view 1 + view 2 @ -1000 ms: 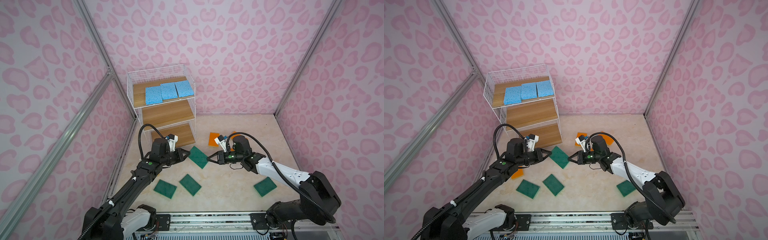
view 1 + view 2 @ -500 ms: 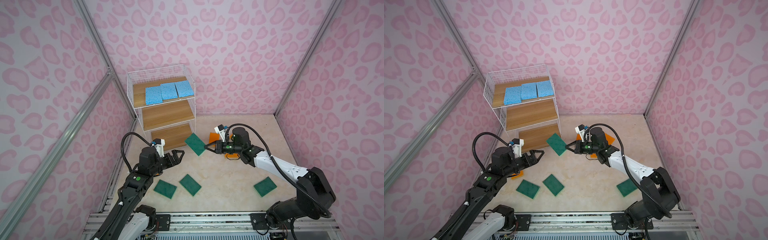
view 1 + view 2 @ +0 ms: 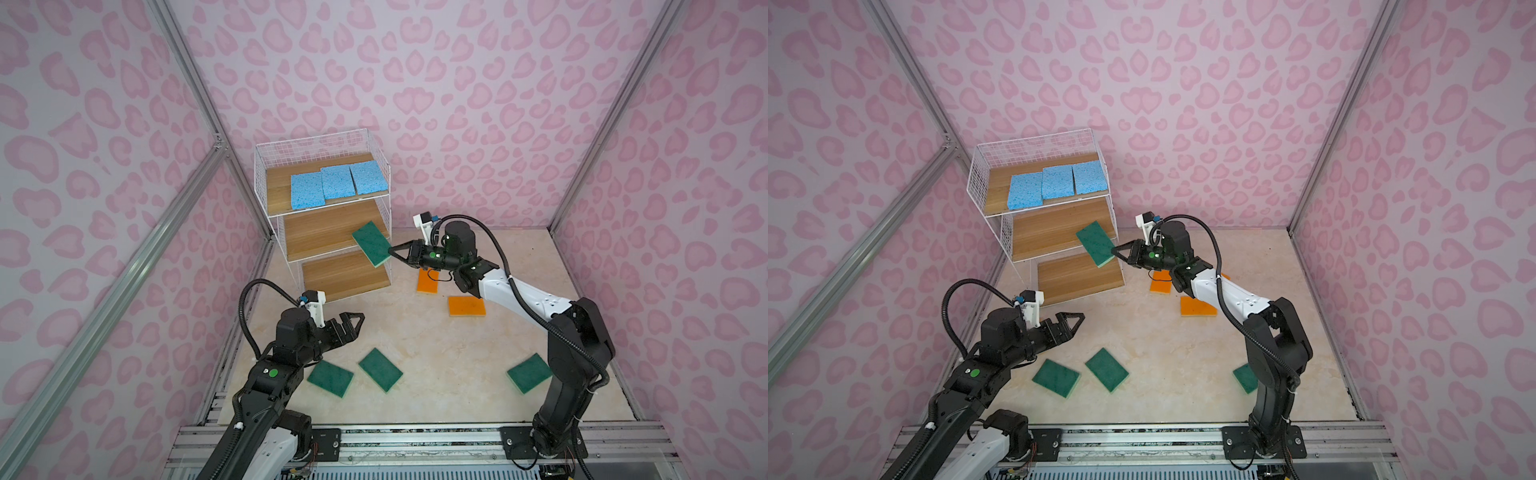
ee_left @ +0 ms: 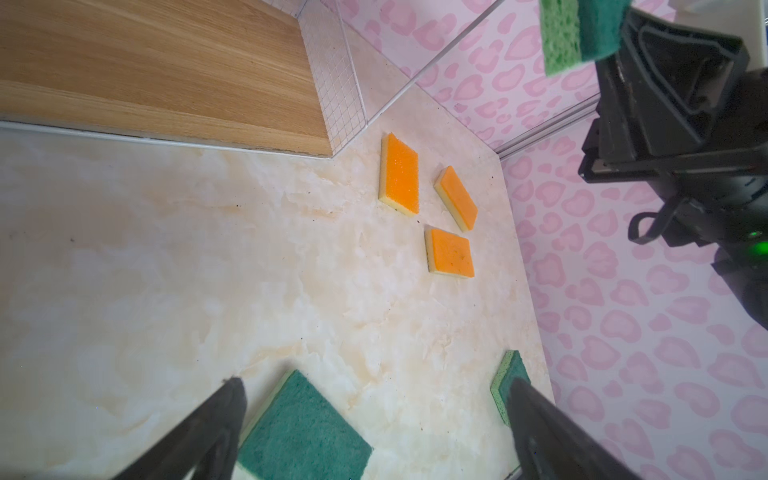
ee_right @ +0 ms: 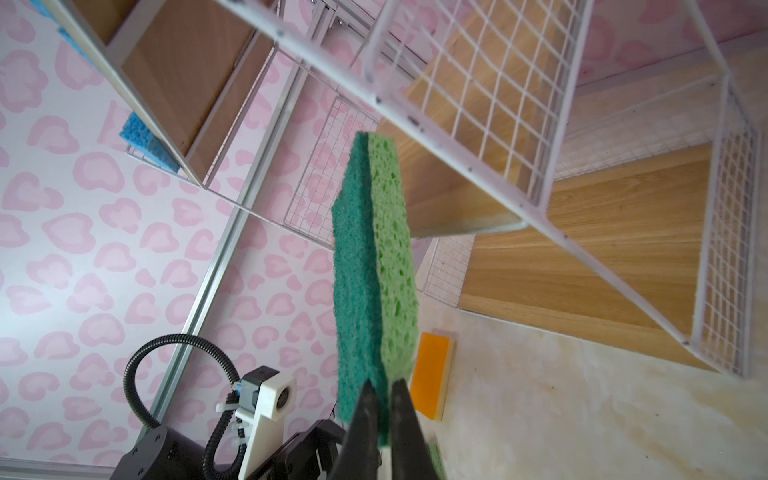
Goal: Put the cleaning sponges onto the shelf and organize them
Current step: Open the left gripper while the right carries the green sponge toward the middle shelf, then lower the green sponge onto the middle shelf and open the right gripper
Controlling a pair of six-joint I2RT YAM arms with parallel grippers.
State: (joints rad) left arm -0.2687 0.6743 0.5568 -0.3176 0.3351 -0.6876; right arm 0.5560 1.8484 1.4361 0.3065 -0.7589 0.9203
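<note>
The shelf [image 3: 316, 232] [image 3: 1042, 232] stands at the back left, with three blue sponges [image 3: 334, 183] in a row on its top board. My right gripper [image 3: 392, 250] [image 5: 384, 390] is shut on one end of a green sponge [image 3: 371, 243] [image 5: 374, 257]. The sponge hangs tilted at the right front corner of the middle board. My left gripper [image 3: 356, 326] [image 4: 376, 384] is open and empty, well above the floor. Three more green sponges [image 3: 330, 377] [image 3: 380, 369] [image 3: 528, 372] lie near the front. Orange sponges [image 4: 400, 174] [image 4: 457, 197] [image 4: 451, 252] lie right of the shelf.
The shelf's white wire side panel [image 5: 478, 95] is close beside the held sponge. Pink patterned walls with metal posts [image 3: 199, 104] enclose the marble floor [image 3: 436, 357]. The right arm [image 3: 523, 299] reaches over the orange sponges.
My left gripper opened off the green sponge and drew back toward the front left. My right gripper carried that sponge up and back to the shelf's middle board.
</note>
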